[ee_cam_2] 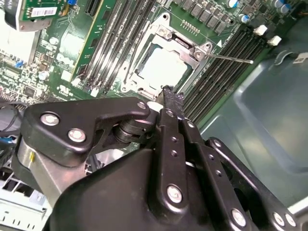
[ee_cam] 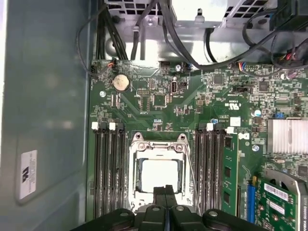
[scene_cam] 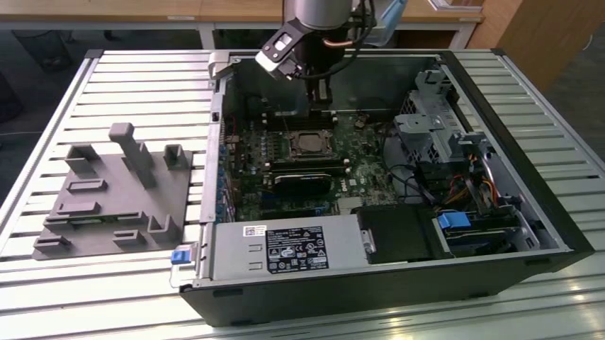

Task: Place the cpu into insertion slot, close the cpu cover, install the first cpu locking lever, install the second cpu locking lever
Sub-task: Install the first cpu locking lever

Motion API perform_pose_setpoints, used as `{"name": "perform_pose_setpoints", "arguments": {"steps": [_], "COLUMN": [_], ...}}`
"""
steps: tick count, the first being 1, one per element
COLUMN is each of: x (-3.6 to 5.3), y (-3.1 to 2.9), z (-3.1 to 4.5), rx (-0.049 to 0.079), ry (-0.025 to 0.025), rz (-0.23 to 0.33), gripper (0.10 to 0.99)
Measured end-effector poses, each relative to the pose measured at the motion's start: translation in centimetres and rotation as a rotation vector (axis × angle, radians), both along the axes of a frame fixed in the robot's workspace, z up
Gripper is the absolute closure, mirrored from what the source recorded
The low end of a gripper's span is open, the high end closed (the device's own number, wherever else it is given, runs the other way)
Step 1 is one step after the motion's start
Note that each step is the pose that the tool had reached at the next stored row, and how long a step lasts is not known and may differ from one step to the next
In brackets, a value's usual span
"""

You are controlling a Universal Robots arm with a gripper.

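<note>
Peeking into the open computer case on the slatted desk — spotting the cpu lying flat in the insertion slot on the green motherboard, silvery top facing up out of the case. Square, so no real long axis to speak of; edges lined up with the black memory slots on both sides. Seems to have the cpu cover folded down around it too, framing that metal top in its window.

Got the gripper hanging right over the socket's edge, fingers pressed together and holding nothing. Hard to say about actual contact with the frame.

Also noticing a thin wire locking lever poking out from one socket corner across the memory slots in the second wrist view — probably not latched, judging by the angle, but only guessing.

Handling-wise: light, stiff and fragile for the chip, so edges only, never the underside. Thin but rigid for the cover, likely hinged along one side. Springy for the lever, best pushed or hooked near the free end, with its long axis ending up along the socket's side once down.
</note>
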State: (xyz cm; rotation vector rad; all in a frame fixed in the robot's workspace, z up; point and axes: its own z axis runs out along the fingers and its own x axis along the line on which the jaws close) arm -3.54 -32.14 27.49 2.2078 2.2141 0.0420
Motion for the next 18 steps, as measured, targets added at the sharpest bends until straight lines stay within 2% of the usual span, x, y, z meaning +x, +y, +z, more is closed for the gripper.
{"name": "perform_pose_setpoints", "arguments": {"steps": [4,10,18], "x": [0.00,0.00,0.00], "y": [0.00,0.00,0.00], "z": [0.16,0.16,0.16], "rx": [0.000,0.000,0.000], "ry": [-0.0002,0.0000,0.0000], "rz": [0.009,0.112,0.193], "gripper": [0.980,0.980,0.980]}}
